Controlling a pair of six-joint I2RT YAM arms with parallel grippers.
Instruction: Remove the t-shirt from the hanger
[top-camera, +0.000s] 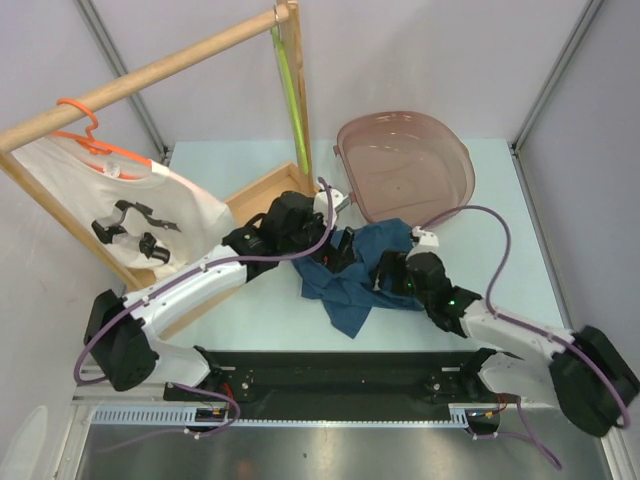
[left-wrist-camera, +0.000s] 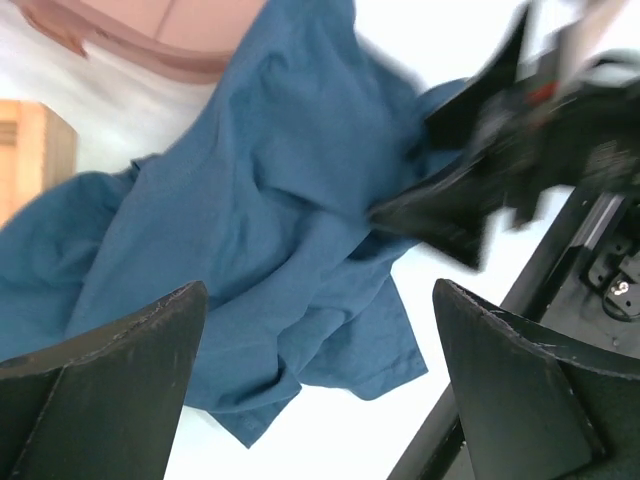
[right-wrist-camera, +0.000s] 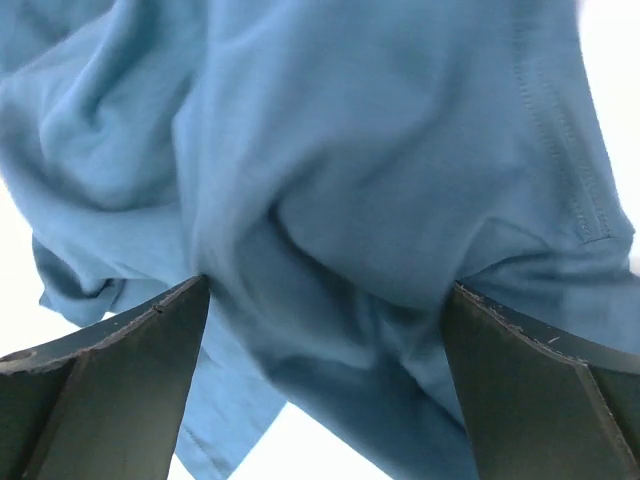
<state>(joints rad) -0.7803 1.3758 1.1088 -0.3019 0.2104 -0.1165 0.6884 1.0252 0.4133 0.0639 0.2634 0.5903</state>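
A crumpled blue t-shirt (top-camera: 360, 270) lies on the white table, free of any hanger. A white t-shirt with a black print (top-camera: 130, 215) hangs on an orange hanger (top-camera: 95, 140) from the wooden rod (top-camera: 170, 65) at the left. My left gripper (top-camera: 335, 250) is open well above the blue shirt's left part (left-wrist-camera: 250, 200), and its jaws (left-wrist-camera: 318, 300) hold nothing. My right gripper (top-camera: 388, 268) is open and low over the shirt's right part, with blue cloth (right-wrist-camera: 330, 180) bulging between its spread jaws (right-wrist-camera: 328, 290). The right gripper also shows, blurred, in the left wrist view (left-wrist-camera: 480, 190).
A translucent brownish tub (top-camera: 405, 165) lies at the back right, touching the blue shirt's far edge. A wooden tray (top-camera: 262, 195) sits at the foot of the rack post (top-camera: 297, 90). The black rail (top-camera: 340, 375) runs along the near edge.
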